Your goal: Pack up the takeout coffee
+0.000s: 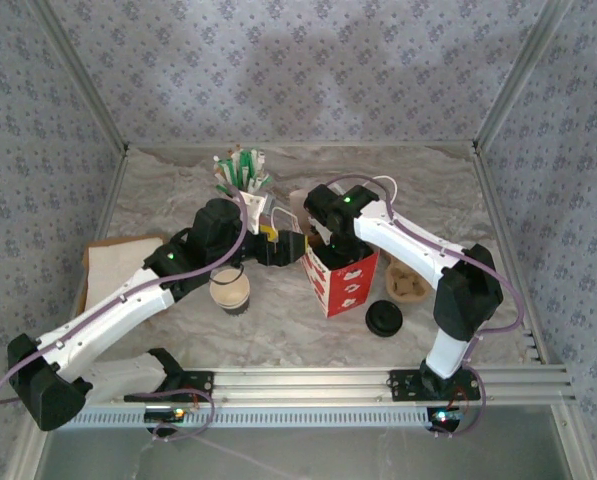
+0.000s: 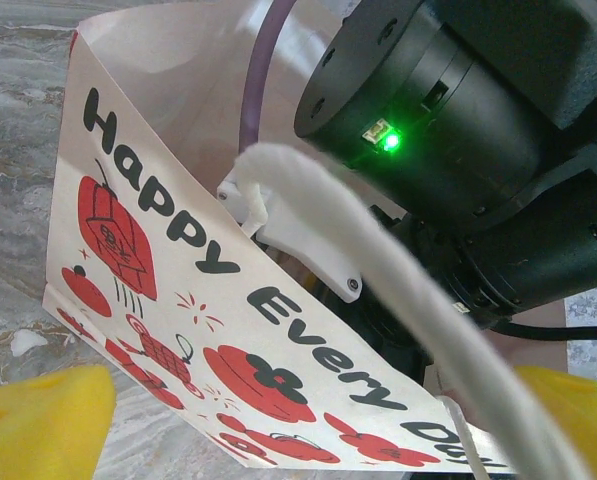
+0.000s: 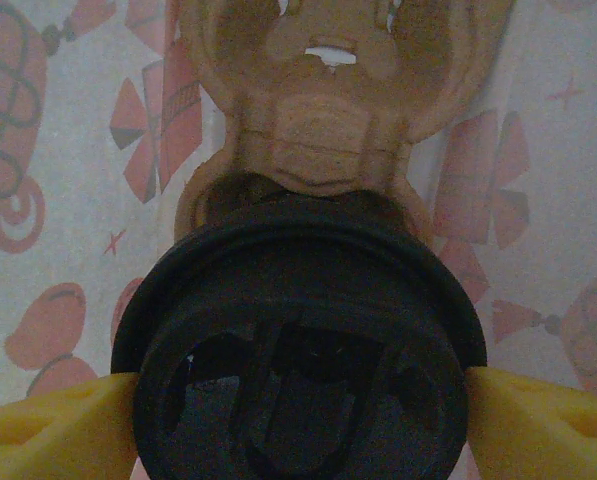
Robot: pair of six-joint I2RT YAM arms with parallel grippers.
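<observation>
The takeout coffee (image 1: 230, 290), a short open paper cup with a cream inside and a dark base, stands on the table left of the red-and-white bag (image 1: 346, 285). My left gripper (image 1: 283, 248) is open at the bag's left rim, and the printed bag wall (image 2: 178, 250) spreads between its yellow fingers (image 2: 38, 425). My right arm (image 1: 343, 215) reaches down into the bag. There my right gripper (image 3: 300, 410) flanks a black-lidded cup (image 3: 298, 330) that sits in a brown pulp carrier (image 3: 318, 130). Its fingers (image 3: 48, 425) lie against the lid's sides with no gap that I can see.
A loose black lid (image 1: 384, 320) and a second brown carrier (image 1: 408, 283) lie right of the bag. A cup of sticks (image 1: 243, 175) stands behind my left gripper. A flat brown and white sheet (image 1: 113, 260) lies at the left edge. The bag's white handle (image 2: 378, 290) crosses the bag mouth.
</observation>
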